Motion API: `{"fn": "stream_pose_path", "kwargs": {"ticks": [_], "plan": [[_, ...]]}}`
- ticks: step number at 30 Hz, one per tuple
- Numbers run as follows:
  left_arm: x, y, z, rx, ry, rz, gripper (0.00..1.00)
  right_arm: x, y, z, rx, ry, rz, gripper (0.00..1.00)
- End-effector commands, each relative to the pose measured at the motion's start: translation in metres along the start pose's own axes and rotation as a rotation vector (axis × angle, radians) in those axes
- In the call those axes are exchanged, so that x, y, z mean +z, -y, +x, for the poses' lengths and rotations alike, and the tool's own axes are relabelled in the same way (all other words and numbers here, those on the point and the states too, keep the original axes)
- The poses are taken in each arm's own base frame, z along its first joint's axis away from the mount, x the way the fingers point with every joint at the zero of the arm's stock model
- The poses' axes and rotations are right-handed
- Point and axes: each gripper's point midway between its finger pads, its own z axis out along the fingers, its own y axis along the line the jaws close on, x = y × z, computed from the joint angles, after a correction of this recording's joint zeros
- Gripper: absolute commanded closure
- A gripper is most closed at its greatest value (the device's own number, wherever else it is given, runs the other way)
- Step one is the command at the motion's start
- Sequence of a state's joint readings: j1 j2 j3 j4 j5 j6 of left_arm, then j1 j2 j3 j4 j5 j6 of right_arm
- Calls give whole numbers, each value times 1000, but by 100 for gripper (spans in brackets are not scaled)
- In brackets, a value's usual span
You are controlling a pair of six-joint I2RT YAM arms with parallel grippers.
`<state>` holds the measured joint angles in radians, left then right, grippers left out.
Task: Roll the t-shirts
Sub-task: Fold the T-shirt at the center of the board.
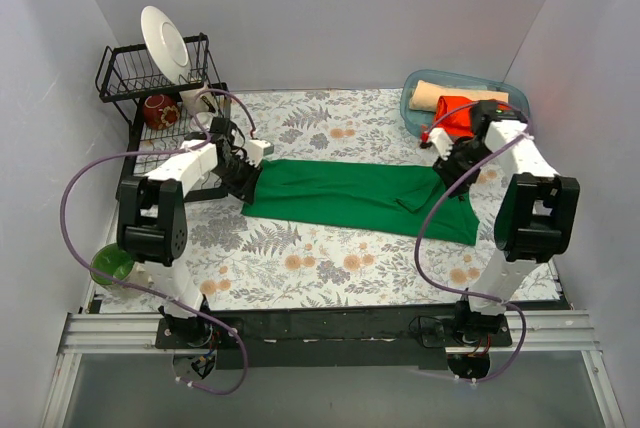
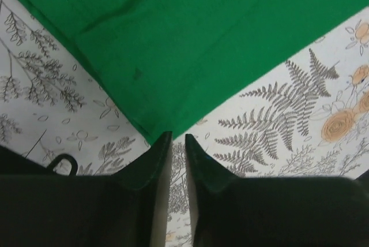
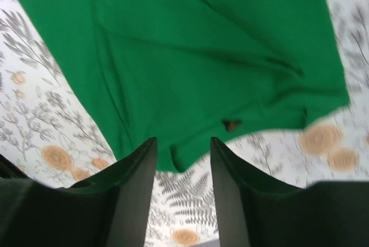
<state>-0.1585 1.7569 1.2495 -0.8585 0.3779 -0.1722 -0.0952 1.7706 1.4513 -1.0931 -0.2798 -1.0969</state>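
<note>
Left pincer [image 2: 177,138]: fingers all but together, only a slit between them. A corner of the green t-shirt [image 1: 360,198] comes to a point right at the tips (can't tell if it's actually nipped; floral print shows through the slit lower down).

Right pincer [image 3: 183,143]: fingers apart, low over the other end of the shirt, with a hem edge lying in the gap between the tips. Not clamped.

The shirt is folded into a long strip lying flat across the tabletop [image 1: 300,268]. Its left end is narrow and straight-edged; its right end is wider, with a few creases. The long edges are fairly clean.

Room: bare tabletop along the strip's near edge, towards the arm bases, and a bare band on the far side too.

Clutter is at the margins. At the far right a blue bin [image 1: 412,108] holds the tan t-shirt [image 1: 440,91] and the orange-red t-shirt [image 1: 458,113], near the right arm. At the far left is a dish rack [image 1: 125,73] with a plate [image 1: 165,43]. A green bowl [image 1: 112,263] sits at the near left edge.
</note>
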Motion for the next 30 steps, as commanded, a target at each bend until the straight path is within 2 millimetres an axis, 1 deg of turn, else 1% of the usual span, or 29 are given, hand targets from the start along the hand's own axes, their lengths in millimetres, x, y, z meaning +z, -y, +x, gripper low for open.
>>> {"fn": "stream_pose_path", "kwargs": {"ticks": [1,2,3,7,8,10,13,19,21,23,24,25,26,27,28,29,30], "plan": [[12,-7,-18,-36,31,25,91,33,-27,-18,-78,9,-104,53],[16,-8,-18,-39,24,27,96,36,-27,-17,-75,7,-107,54],[22,-11,-16,-41,8,31,97,43,-35,-23,-106,-3,-127,55],[32,-18,-15,-50,-8,23,98,61,-43,-21,-140,-25,-155,58],[33,-18,-14,-48,-11,23,98,67,-48,-18,-140,-33,-169,58],[34,-20,-16,-55,-9,20,98,75,-51,-20,-155,-41,-179,59],[34,-19,-15,-57,-13,19,98,86,-50,-26,-157,-44,-183,59],[33,-17,-15,-68,-9,18,98,100,-33,-51,-134,-5,-136,59],[33,-17,-12,-70,-14,21,97,102,-25,-62,-115,20,-109,60],[33,-17,-11,-68,-18,19,98,96,-7,-84,-114,75,-50,61],[33,-17,-10,-65,-23,18,97,89,2,-97,-113,111,-21,61],[33,-17,-9,-66,-26,18,97,74,22,-124,-112,177,48,61],[32,-17,-8,-68,-28,17,97,64,35,-142,-109,216,95,61],[32,-16,-7,-66,-30,18,97,53,50,-154,-93,244,149,61],[32,-16,-6,-66,-30,16,97,49,60,-165,-31,280,166,61],[32,-16,-7,-64,-30,13,97,24,76,-189,-28,346,219,61],[31,-16,-6,-64,-32,12,95,19,83,-193,5,364,237,60]]}}
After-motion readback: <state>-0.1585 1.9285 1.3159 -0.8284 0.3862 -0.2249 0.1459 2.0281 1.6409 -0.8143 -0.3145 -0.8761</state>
